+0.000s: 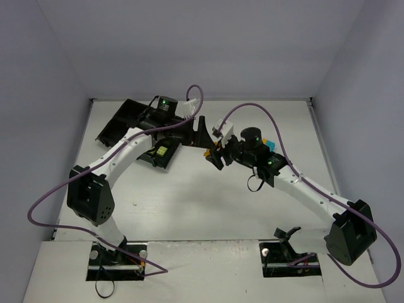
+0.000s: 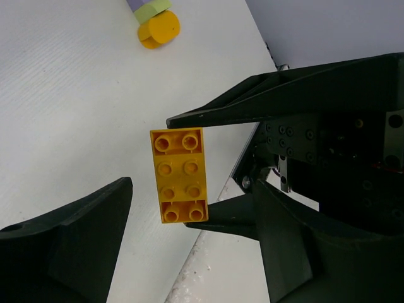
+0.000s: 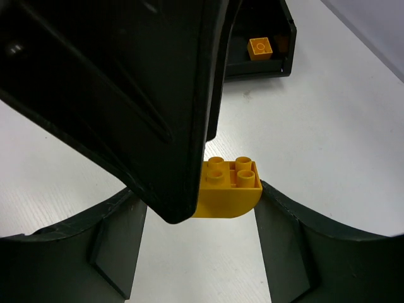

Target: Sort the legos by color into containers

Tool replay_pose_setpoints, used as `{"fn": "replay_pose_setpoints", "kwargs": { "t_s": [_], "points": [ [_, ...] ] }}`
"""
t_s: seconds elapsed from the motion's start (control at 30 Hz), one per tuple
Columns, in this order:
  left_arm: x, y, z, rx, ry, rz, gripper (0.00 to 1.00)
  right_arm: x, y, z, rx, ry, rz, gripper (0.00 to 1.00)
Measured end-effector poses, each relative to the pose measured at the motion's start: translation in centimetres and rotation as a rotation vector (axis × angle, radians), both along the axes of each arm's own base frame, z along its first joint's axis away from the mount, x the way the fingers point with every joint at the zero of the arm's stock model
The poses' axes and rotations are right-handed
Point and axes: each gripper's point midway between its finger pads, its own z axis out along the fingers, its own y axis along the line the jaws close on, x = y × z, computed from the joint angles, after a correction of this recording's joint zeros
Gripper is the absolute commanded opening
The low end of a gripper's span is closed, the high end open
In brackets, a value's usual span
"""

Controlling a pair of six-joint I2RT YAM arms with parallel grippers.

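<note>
Orange eight-stud lego brick (image 2: pixel 178 177) being pinched end to end by right gripper (image 3: pixel 202 196), left gripper (image 2: pixel 192 186) hovering spread wide around it, not touching, stud lettering too blurred to read

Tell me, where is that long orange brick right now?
In the top view the orange brick is near the middle of the table, right of the black tray, pinched end to end by the right gripper, with the left gripper open around it.

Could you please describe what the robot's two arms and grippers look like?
The left arm and right arm have white links between black joint housings. A purple cable loops along each, and a green light glows near each wrist. The left gripper and right gripper have black, tapering fingers.
</note>
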Motion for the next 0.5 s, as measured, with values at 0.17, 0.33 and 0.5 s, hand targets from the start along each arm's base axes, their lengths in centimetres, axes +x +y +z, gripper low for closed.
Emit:
{"fn": "replay_pose_setpoints", "kwargs": {
  "t_s": [0.17,0.33,0.5],
  "points": [
    [-0.2,-0.5,-0.9,0.011,0.005,-0.023,0.61,-0.2,0.1,0.3,0.007,-0.003,0.008,0.04],
    [-0.1,-1.0,-2.4,0.029,0.023,-0.039,0.51,-0.2,0.1,0.4,0.009,-0.003,0.011,0.04],
    [-0.7,-1.6,-2.5,0.021,0.022,-0.068,0.22,-0.4,-0.1,-0.1,-0.006,0.013,0.007,0.04]
  ]
}}
